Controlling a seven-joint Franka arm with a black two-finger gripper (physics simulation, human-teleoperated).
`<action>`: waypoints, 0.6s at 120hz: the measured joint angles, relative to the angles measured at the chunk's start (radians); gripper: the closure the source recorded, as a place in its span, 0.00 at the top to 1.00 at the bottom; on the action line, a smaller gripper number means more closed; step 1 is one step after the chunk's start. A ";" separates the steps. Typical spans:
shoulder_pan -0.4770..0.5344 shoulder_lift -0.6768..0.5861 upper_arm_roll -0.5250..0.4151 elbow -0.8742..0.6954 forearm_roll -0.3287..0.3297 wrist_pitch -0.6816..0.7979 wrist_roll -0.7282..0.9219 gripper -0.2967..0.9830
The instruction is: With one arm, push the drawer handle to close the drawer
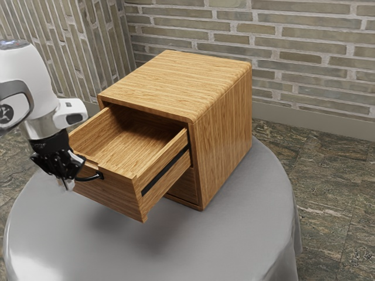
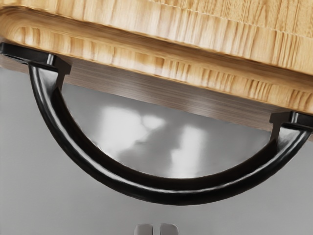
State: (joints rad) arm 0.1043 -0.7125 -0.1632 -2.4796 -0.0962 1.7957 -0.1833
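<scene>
My gripper (image 1: 68, 185) hangs in front of the pulled-out top drawer (image 1: 117, 198), its two fingers together and pointing down. The black curved handle (image 1: 94, 176) stands out from the drawer front right beside the hand, which hides part of it. In the wrist view the whole arc of the handle (image 2: 182, 192) shows below the drawer's wooden front edge (image 2: 161, 66). The fingertips of my gripper (image 2: 156, 229) appear just outside the handle's bow, on the side away from the drawer, with a narrow slit between them and nothing held.
The wooden cabinet (image 1: 224, 132) stands on a round table with a grey cloth (image 1: 234, 240). Below the open drawer a lower drawer front (image 1: 184, 186) sits in the cabinet. Brick walls (image 1: 304, 64) rise behind.
</scene>
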 joint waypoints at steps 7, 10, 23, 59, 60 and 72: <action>0.000 0.022 0.017 0.004 0.012 0.023 -0.003 0.16; 0.000 0.031 0.024 0.005 0.016 0.032 -0.004 0.16; 0.000 0.063 0.054 0.007 0.040 0.074 -0.010 0.16; 0.000 0.139 0.044 0.055 0.065 0.160 -0.020 0.15; 0.000 0.141 0.043 0.056 0.066 0.162 -0.021 0.15; 0.000 0.160 0.023 0.075 0.064 0.179 -0.025 0.15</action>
State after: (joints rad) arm 0.1045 -0.5529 -0.1399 -2.4046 -0.0319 1.9752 -0.2080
